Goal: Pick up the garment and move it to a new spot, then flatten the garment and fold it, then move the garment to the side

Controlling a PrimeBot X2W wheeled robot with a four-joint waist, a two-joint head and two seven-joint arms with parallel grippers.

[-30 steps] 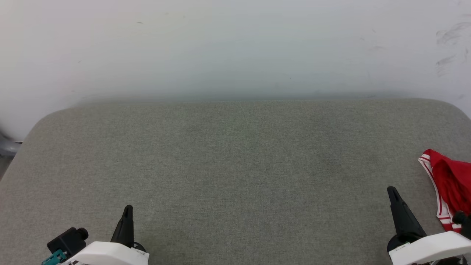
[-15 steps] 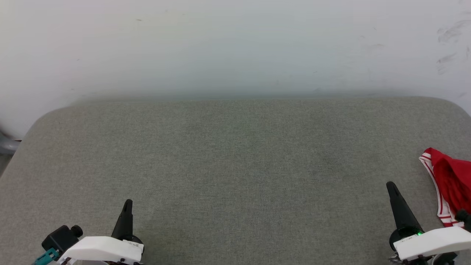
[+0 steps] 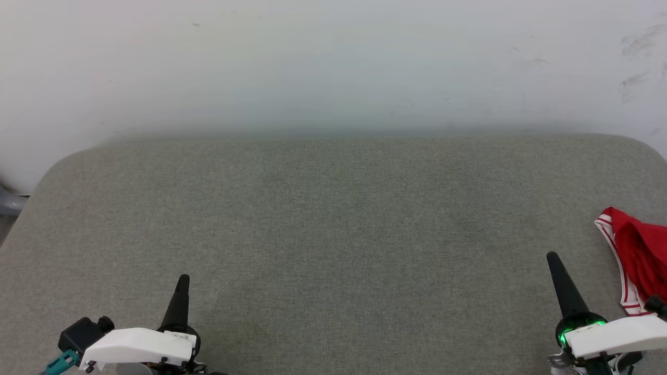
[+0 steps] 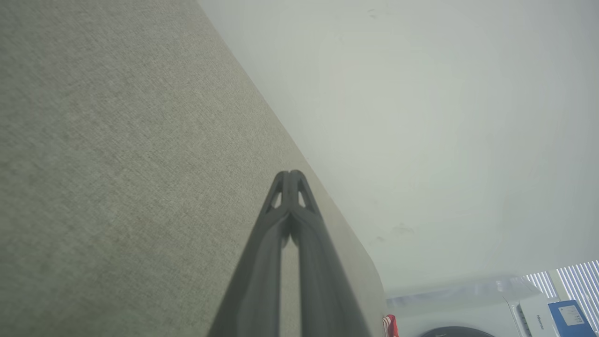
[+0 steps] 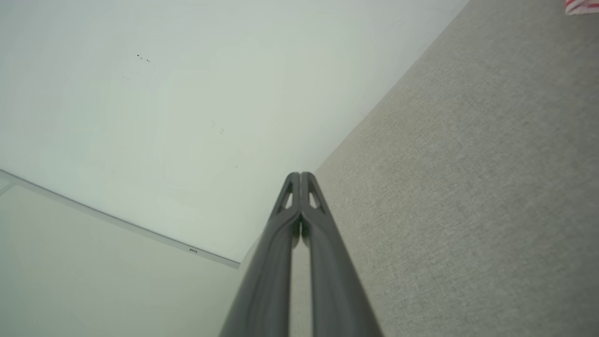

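Grey woven pad (image 3: 333, 234), head view: red garment (image 3: 638, 260) bunched at right edge, just beside right gripper (image 3: 551, 259); left gripper (image 3: 182, 281) well apart. Whether folded, cut off by frame. Fits awaiting pickup or already set aside; next move unsettled. Left wrist view: fingers (image 4: 259, 262) pressed together, empty; pale wall (image 4: 444, 117), white appliance (image 4: 468, 306). Right wrist view: likewise closed, holding nothing.
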